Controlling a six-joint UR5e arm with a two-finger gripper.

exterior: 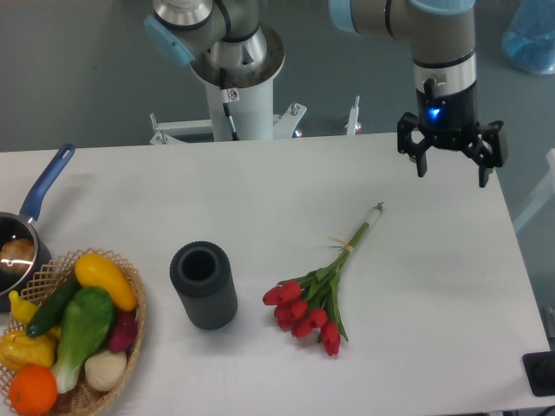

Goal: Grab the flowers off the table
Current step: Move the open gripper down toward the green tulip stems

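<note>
Red flowers [314,299] mid-table, hand [453,172] apart

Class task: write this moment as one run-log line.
gripper: jaws open, empty, above table's far right | flowers: lying on table, ungrasped | phase: before approach

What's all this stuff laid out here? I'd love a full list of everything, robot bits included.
flowers: one bunch, red tulips with green stems, lying right of the table's centre
table: one, white, under everything
cylinder: one, dark grey, hollow, left of the flowers
basket: one, woven tan, front left corner, holding yellow, green, purple, white and orange vegetables
pan: one, blue handle, left edge, partly cut off
blue container: one, translucent, top right, off the table
robot base: one, white and grey, behind the table
arm: one, grey with light blue joints, upper right
claw: one, black, open, above the table's back right part
</note>
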